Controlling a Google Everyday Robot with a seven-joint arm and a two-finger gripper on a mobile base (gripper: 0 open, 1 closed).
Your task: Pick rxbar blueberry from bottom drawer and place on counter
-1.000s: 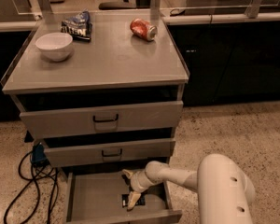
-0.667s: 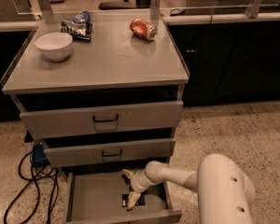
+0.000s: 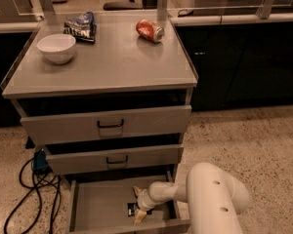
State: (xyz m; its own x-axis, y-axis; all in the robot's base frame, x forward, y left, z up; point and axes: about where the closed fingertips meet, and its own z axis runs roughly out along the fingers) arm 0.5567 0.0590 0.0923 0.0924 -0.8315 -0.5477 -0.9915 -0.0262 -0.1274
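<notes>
A grey metal cabinet with three drawers is being shown from above and in front. The bottom drawer (image 3: 97, 206) is being held pulled out, its flat grey floor exposed, while the two taller drawers above it, each with a black handle, are being kept closed. Into the open drawer a white robot arm (image 3: 205, 199) is being reached from the lower right, and the gripper (image 3: 137, 204) is being held low over the drawer floor, toward its right side. Its two pale fingers are being kept spread apart, and the rxbar blueberry (image 3: 131, 209), a small dark bar lying flat on the drawer floor, is being straddled between them; whether it is being touched cannot be told. On the counter (image 3: 117, 67) a white bowl (image 3: 56, 48), a blue-and-white chip bag (image 3: 81, 26) and a red can (image 3: 150, 30) lying on its side are being displayed. Black cables (image 3: 34, 189) are being trailed over the speckled floor at the left.
</notes>
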